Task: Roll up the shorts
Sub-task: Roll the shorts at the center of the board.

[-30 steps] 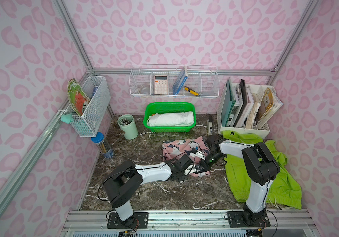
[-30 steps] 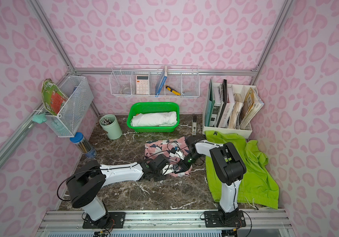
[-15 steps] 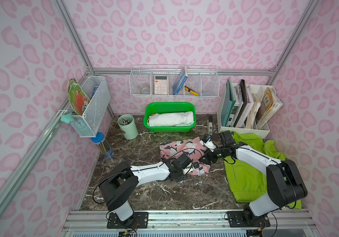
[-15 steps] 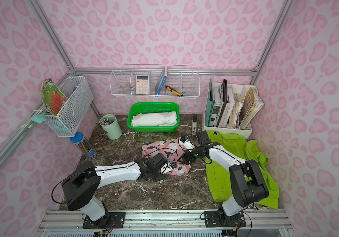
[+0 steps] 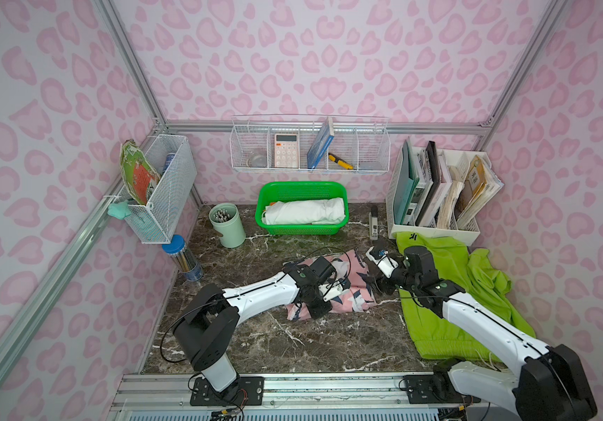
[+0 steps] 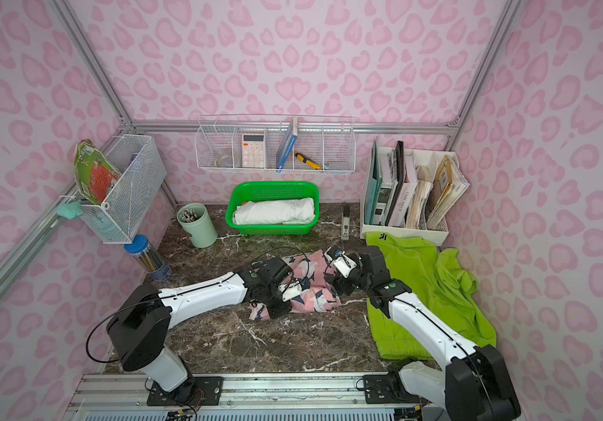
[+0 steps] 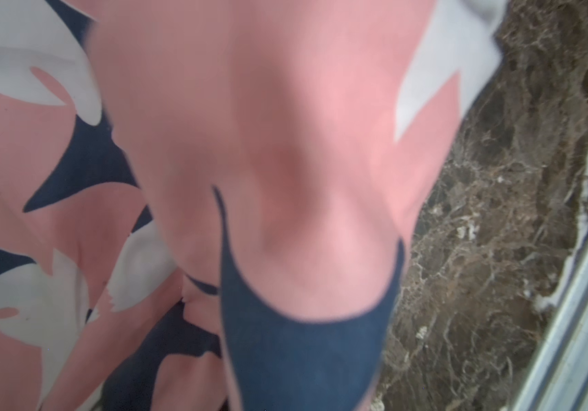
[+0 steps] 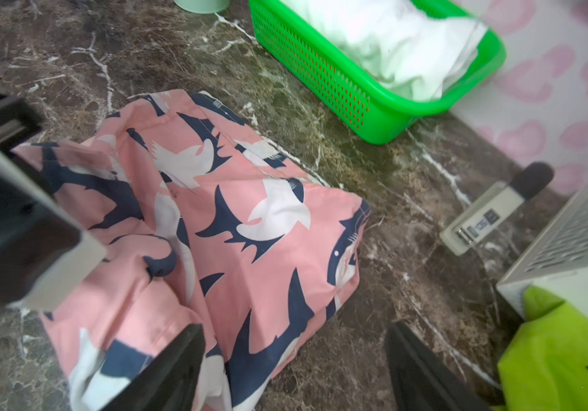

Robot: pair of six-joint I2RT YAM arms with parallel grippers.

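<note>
On the dark brown marble table point(image 5: 329, 339) lie crumpled pink shark-print shorts point(image 5: 356, 291), lime green shorts point(image 5: 435, 339) beside them, and behind, a green plastic basket point(image 5: 302, 230), mint pen cup point(image 5: 232, 229) and white file rack point(image 5: 438, 232).

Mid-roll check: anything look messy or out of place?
The pink shark-print cloth shorts sit bunched and lopsided, not a tidy roll. The lime green cloth shorts lie crumpled against the white file holder.

Count on site: two pairs of shorts, one pink shark-print pair point(image 5: 357, 299) and one lime green pair point(image 5: 482, 288); two robot arms, a left arm point(image 5: 260, 295) and a right arm point(image 5: 482, 324). Storage: two white wire baskets, a back-wall basket point(image 5: 252, 145) and a side-wall basket point(image 5: 172, 182); one green plastic basket point(image 5: 302, 229) holding one white cloth roll point(image 5: 303, 213); one white file organizer point(image 5: 435, 231). Sundries: one mint cup point(image 5: 232, 233), one blue-lidded jar point(image 5: 183, 258), one calculator point(image 5: 286, 150), one blue book point(image 5: 320, 147), one yellow knife point(image 5: 340, 161).
</note>
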